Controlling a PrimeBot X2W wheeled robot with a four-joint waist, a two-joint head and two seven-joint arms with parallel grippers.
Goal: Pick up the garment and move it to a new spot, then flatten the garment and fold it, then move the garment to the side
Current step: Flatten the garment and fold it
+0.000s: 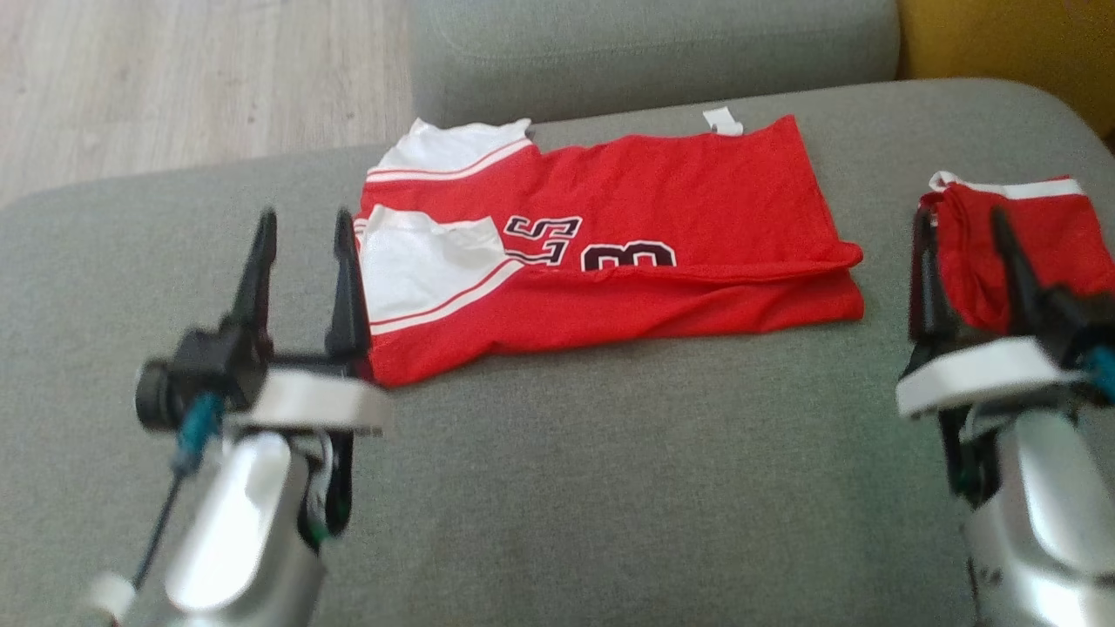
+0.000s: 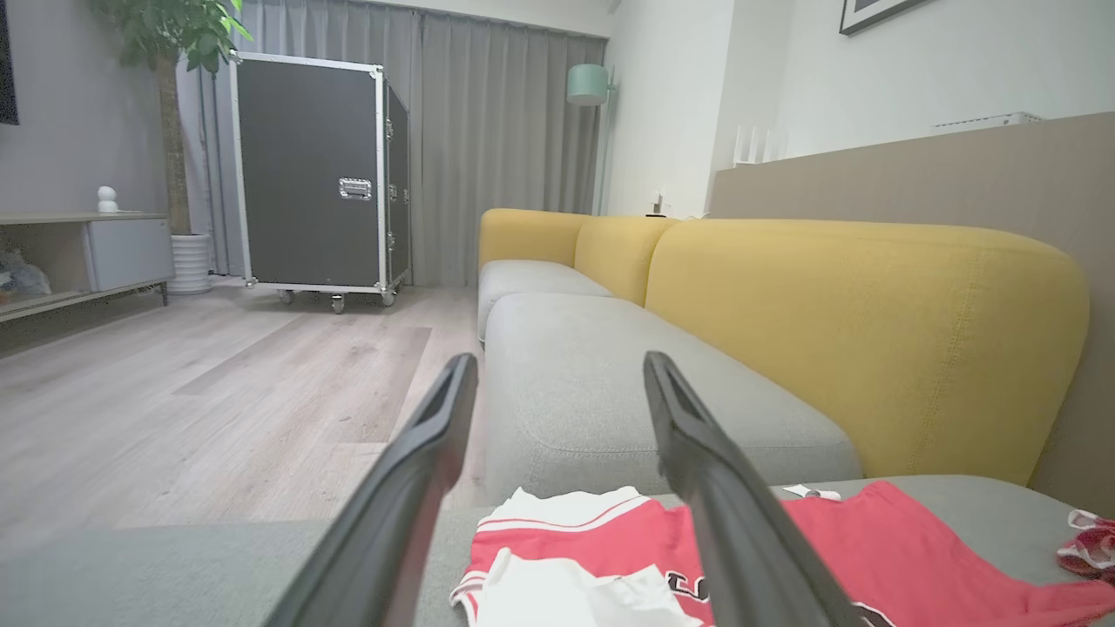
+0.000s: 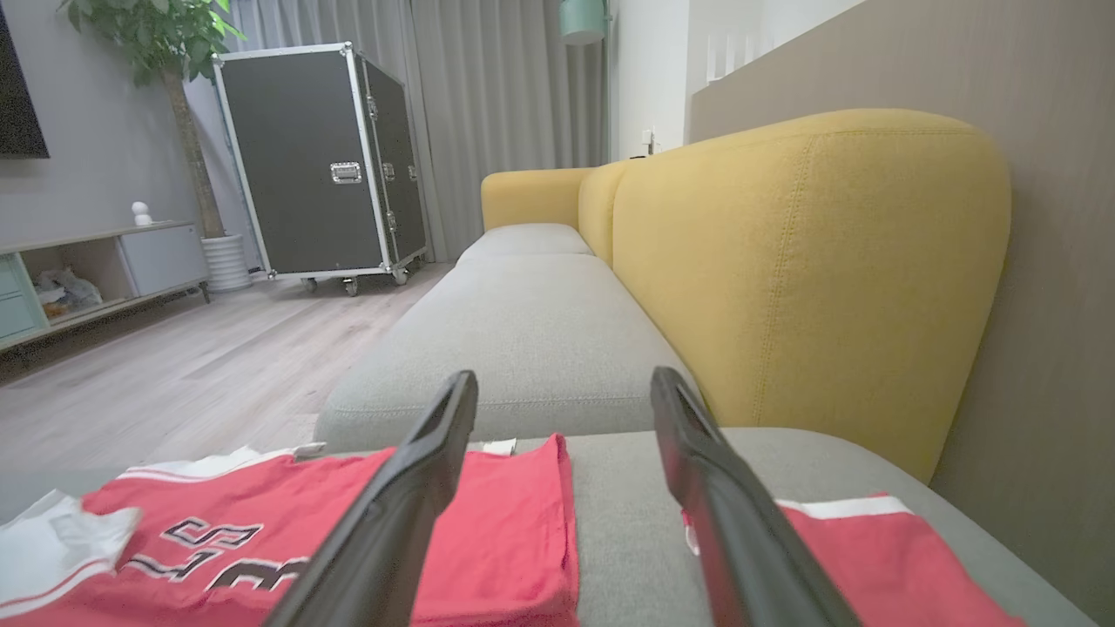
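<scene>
**Status: folded jersey on seat cushion — both grippers open**

The garment (image 1: pixel 610 252), a red jersey with white sleeves, is laid flat near the middle of the grey seat cushion (image 1: pixel 610 488). It is folded along its length, so that the black, white-edged lettering is cut off at the fold line. Both white sleeves are pointed toward the robot's left. A small white label (image 1: pixel 723 121) is seen at the far edge of the jersey.

The left gripper (image 1: pixel 304 218) is held at the sleeve end of the jersey. Its fingers are spread apart and nothing is held between them. The inner finger is seen just beside the nearer white sleeve; whether it is touched cannot be told.

The right gripper (image 1: pixel 958 216) is held at the robot's right, likewise with its fingers spread and nothing gripped. A second red piece (image 1: pixel 1045 231) with a white band is seen behind it — set apart from the jersey by bare cushion.

Beyond the cushion, a yellow backrest (image 2: pixel 871 331), a wooden floor (image 1: pixel 174 78) and a black wheeled case (image 2: pixel 314 174) are seen.
</scene>
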